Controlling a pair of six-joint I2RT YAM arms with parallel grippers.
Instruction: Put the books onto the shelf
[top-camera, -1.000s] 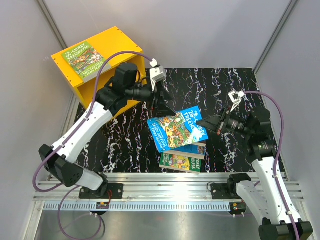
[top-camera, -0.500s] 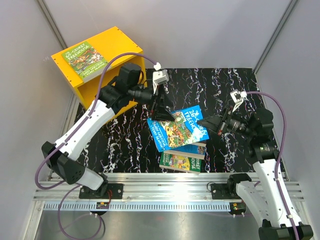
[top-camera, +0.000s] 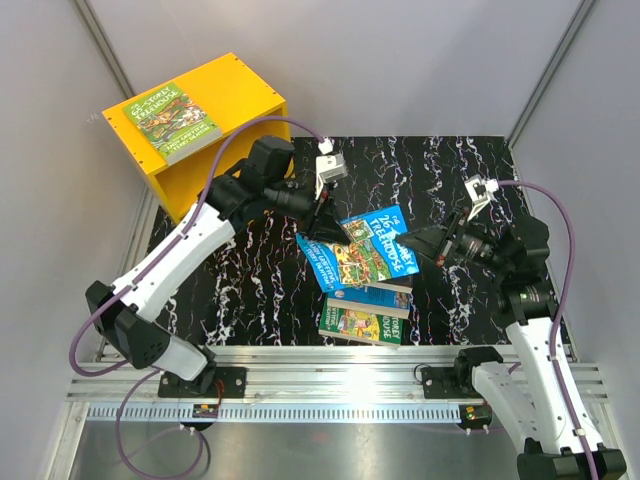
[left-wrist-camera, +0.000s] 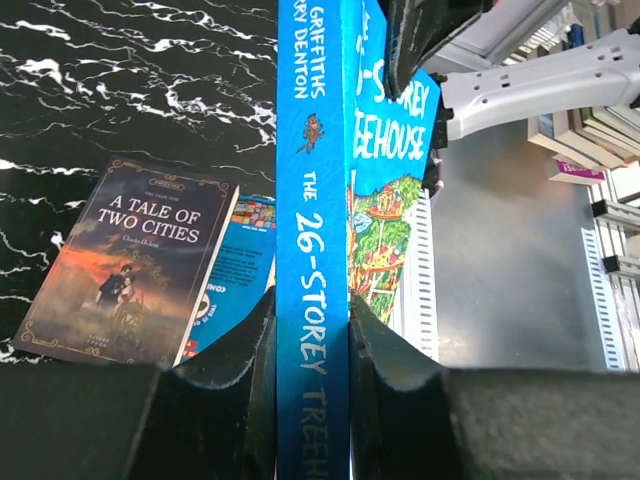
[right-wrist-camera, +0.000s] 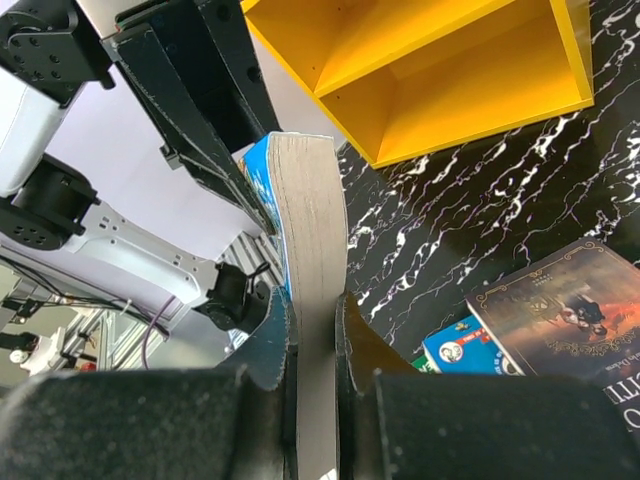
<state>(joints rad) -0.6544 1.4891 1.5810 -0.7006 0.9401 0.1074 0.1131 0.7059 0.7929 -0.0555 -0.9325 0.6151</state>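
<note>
Paperback with a bright blue cover and cartoon "26-Storey Treehouse" art (top-camera: 362, 252) hung in the air above the black, white-veined marble-pattern table (top-camera: 440, 170), gripped from both ends. The left jaws were clenched on its spine side; the left wrist view showed the blue spine (left-wrist-camera: 312, 250) squeezed tight between the two dark fingers. The right jaws were likewise clamped on the opposite side, with the pale page edge (right-wrist-camera: 312, 230) pinched between them in the right wrist view. The book sat tilted, cover upward, between the white left arm (top-camera: 170, 260) and the white right arm (top-camera: 540, 350).

Below it, on the table, lay more books: a green-covered Treehouse paperback (top-camera: 362, 325) nearest the arm bases, a plain blue paperback (top-camera: 388, 297) just beyond it and partly hidden by the raised one, and a dark brown-black "A Tale of Two Cities" paperback (left-wrist-camera: 130, 260) lying flat over an edge of the blue one.

The bright yellow, open-fronted boxy shelf (top-camera: 235, 95) stood at the far left corner of the table, well apart from the raised book. Another green Treehouse paperback (top-camera: 173, 120) lay flat on its top.
</note>
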